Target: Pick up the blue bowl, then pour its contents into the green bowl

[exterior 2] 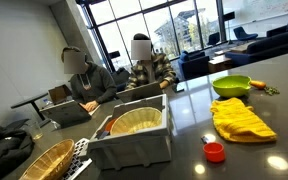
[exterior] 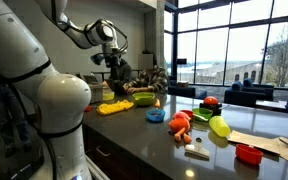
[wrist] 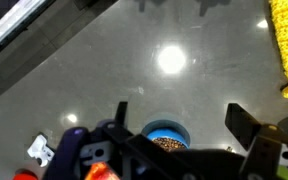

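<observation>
Hand [wrist: 178, 112] spread wide and empty, blue bowl [wrist: 166, 133] low between its jaws in wrist view, apart from both.

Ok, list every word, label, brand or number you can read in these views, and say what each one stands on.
No text can be read in any view.
The blue bowl, the green bowl and the grey crate show no print.
The papers on the counter in an exterior view are too small and blurred to tell whether anything is written on them.
</observation>
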You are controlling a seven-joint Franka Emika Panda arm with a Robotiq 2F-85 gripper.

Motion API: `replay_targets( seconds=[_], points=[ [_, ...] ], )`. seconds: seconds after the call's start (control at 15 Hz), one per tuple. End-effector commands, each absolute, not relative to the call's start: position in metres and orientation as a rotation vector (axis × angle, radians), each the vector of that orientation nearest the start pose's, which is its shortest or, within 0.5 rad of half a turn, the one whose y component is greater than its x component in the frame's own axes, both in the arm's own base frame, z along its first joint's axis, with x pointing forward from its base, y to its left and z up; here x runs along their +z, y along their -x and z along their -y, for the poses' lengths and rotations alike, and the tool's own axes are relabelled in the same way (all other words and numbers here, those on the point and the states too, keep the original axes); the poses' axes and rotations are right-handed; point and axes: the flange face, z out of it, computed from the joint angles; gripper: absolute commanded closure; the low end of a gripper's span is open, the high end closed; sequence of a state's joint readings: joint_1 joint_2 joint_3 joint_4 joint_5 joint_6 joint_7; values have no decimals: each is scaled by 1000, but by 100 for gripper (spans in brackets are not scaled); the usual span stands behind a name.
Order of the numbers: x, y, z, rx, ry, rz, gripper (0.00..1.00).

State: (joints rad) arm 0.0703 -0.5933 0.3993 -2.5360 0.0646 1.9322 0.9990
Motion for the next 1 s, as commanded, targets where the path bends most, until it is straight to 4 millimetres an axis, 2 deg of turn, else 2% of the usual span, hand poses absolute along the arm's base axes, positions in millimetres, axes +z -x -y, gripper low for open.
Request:
replay_targets(
  seconds=[0.0, 0.13, 0.6, 0.87, 0.93],
  points=[
    [434, -316, -180, -174, 3058, -1225, 0],
    [433, -322, -174, -258, 3035, -1322, 0],
    [457, -357, -133, -640, 2937, -1517, 0],
    [455, -375, -124, -691, 2901, -1608, 0],
    [455, -364, -126, -661, 2931, -1563, 0]
  ],
)
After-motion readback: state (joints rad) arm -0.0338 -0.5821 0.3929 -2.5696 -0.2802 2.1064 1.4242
